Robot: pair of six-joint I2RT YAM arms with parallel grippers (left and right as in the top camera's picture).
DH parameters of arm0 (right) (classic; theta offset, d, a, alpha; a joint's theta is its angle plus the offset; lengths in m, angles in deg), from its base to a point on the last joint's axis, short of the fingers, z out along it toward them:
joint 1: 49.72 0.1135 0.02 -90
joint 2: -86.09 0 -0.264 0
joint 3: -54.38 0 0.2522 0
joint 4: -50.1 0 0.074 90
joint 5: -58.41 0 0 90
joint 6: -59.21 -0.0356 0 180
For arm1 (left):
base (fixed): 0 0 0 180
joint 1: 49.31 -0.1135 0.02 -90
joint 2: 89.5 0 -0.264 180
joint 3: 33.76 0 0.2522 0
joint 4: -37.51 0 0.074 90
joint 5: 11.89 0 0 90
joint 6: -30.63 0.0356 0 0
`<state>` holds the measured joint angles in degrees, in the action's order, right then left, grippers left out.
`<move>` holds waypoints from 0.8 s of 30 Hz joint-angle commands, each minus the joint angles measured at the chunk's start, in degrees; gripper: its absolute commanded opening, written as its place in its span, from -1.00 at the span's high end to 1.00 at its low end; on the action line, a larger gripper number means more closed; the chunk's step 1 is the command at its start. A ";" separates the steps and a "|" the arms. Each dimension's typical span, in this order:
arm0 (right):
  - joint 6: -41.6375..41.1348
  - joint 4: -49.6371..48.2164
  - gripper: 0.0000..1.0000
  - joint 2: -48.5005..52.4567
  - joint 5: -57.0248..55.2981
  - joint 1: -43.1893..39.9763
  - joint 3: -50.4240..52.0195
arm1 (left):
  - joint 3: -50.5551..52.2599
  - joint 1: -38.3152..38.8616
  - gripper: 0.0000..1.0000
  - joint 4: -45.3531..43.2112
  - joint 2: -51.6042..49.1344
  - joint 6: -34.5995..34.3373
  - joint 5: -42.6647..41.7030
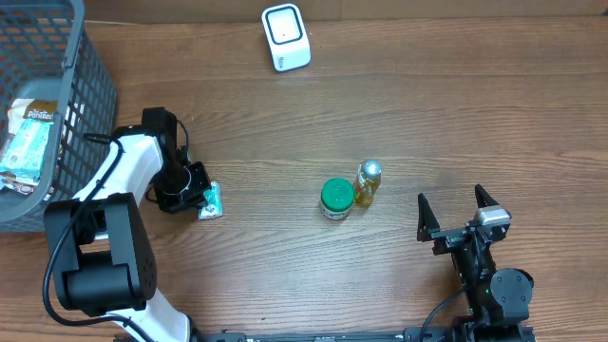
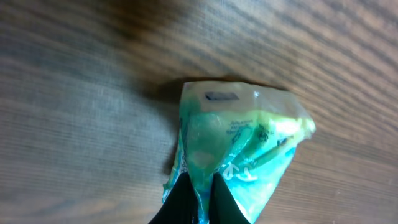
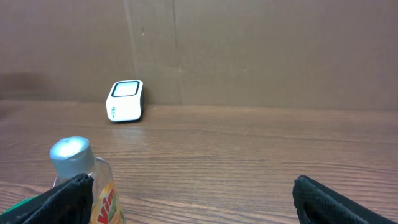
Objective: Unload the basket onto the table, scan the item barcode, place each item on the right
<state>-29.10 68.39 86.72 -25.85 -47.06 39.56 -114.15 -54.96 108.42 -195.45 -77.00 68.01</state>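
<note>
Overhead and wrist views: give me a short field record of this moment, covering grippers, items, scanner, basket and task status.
left gripper: shut on green packet, pinching its edge
right gripper: open, empty
scanner: white, at the table's far edge, well apart from the packet
other items: green-lidded jar beside yellow bottle, mid-table
basket: grey, far left, holds a packaged snack
status: packet not yet presented to scanner
</note>
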 commanded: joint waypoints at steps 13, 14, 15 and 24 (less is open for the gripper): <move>0.28 -0.28 -1.00 -0.46 -0.09 -0.11 0.61 | -13.20 27.63 0.91 3.87 3.74 -3.63 47.98; 0.28 -0.26 -1.00 -0.46 -0.07 -0.11 0.61 | -13.11 29.75 0.91 4.13 2.38 -3.85 52.57; 0.28 -0.26 -1.00 -0.46 -0.07 -0.11 0.61 | -13.09 31.23 0.91 4.35 1.20 -3.82 56.19; 0.28 -0.26 -1.00 -0.46 -0.09 -0.11 0.61 | -12.90 36.68 0.91 5.95 -11.87 -3.82 68.50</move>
<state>-29.08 68.37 86.72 -25.87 -47.06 39.56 -127.64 -18.28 114.06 -203.34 -79.10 128.42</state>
